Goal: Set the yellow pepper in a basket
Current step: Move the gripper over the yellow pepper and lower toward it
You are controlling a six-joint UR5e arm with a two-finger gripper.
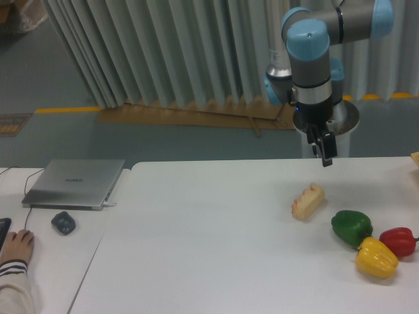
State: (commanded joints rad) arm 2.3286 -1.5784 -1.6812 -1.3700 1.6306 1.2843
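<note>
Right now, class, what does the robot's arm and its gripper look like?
The arm is built of grey cylindrical segments with light blue caps at the joints and a silver band lower down. It stands on a round silver base. The gripper is small, black and narrow. No cables or markings are discernible.

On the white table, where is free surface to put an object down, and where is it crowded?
Free: the wide stretch left of the bread piece, reaching the table's left edge. Crowded: the right side, where the green pepper, yellow pepper and red pepper cluster.
</note>
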